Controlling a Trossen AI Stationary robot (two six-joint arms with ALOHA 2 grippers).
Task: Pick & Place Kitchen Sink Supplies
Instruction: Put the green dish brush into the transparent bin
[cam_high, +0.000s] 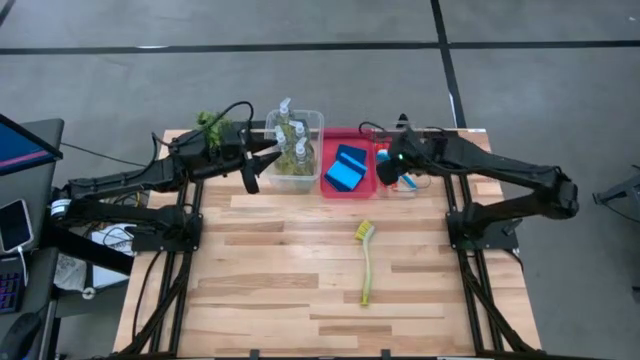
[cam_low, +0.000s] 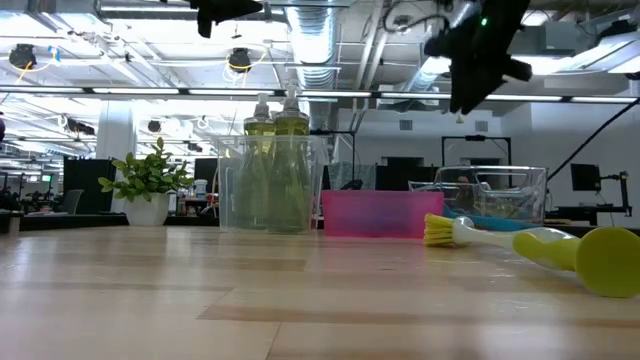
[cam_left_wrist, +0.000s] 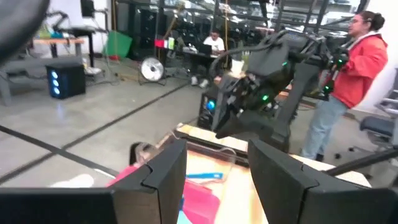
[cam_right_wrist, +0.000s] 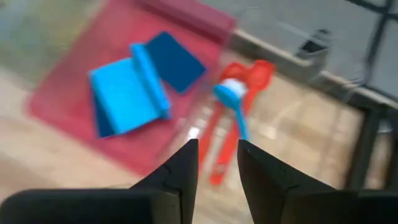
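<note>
Several pump bottles of yellow-green soap (cam_high: 292, 140) (cam_low: 275, 120) stand in a clear tub (cam_high: 312, 120). Blue sponges (cam_high: 347, 167) (cam_right_wrist: 130, 90) rest in a red tray (cam_high: 365, 135). A red brush (cam_right_wrist: 227, 146) and a blue brush (cam_right_wrist: 235, 102) lie in a second clear tub (cam_high: 400, 187). A yellow-green brush (cam_high: 366, 262) (cam_low: 530, 245) lies flat on the table. My left gripper (cam_high: 262, 160) (cam_left_wrist: 217, 180) hangs open beside the bottle tub's left side. My right gripper (cam_high: 392, 172) (cam_right_wrist: 217, 155) hovers slightly open, raised above the brush tub, holding nothing.
A small leafy plant (cam_high: 210, 124) (cam_low: 150, 175) stands at the table's far left corner, behind my left arm. The tubs and tray line the far edge. A person in a red jacket (cam_left_wrist: 357, 62) stands beyond the table's right side.
</note>
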